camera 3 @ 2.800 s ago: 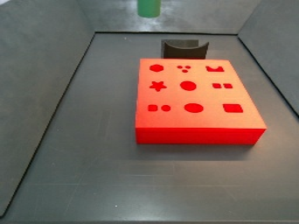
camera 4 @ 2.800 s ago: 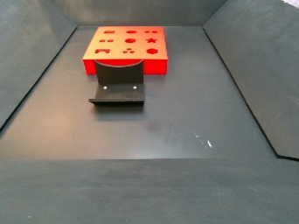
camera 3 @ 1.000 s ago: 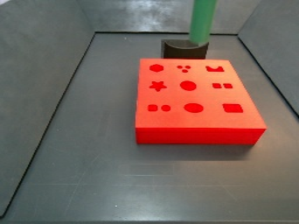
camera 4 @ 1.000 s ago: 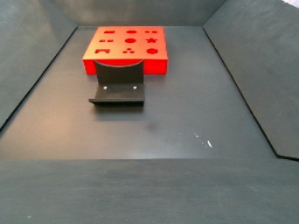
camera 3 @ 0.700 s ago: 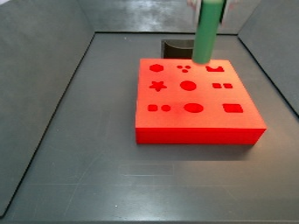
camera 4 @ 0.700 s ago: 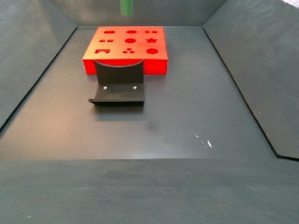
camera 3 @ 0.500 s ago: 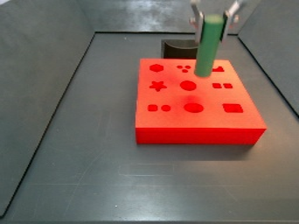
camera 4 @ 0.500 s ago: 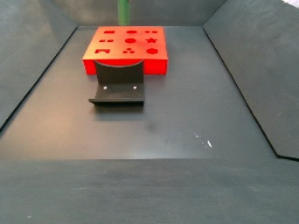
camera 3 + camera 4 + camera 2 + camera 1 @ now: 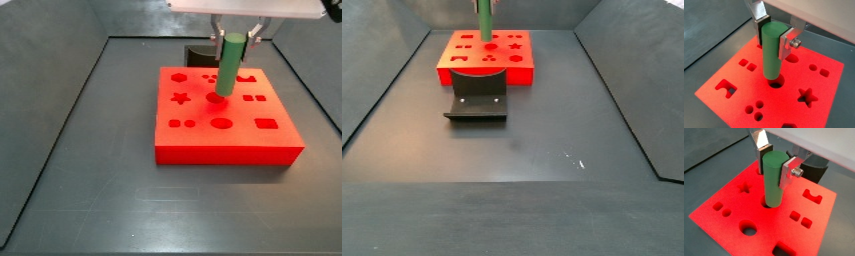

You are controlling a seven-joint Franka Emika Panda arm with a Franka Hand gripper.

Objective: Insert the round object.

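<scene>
So compared with half a second back, the gripper (image 9: 235,35) has swung the round object (image 9: 229,66) from hanging over the block's far right area to sitting right over the middle round hole (image 9: 215,98), and it's dropped a fair bit lower too; a few seconds back you could barely see the peg's tip at the top of the side view. Right now the fingers (image 9: 785,172) are clamped on the peg's upper end, one plate each side, and the peg stands pretty much upright with its bottom tip still above the center hole in the red block (image 9: 222,150). In both wrist views ( (image 9: 771,178), (image 9: 772,49)) the tip looks to be still above the hole; it hasn't started going in. What I'd worry about: if it's a hair off center or slightly tilted, the tip catches the rim and jams, or the peg slips up through the pads when pushed. The peg itself is plain matte green, smooth, long, no markings. The fixture (image 9: 477,98) sits in front of the block, out of the way.
</scene>
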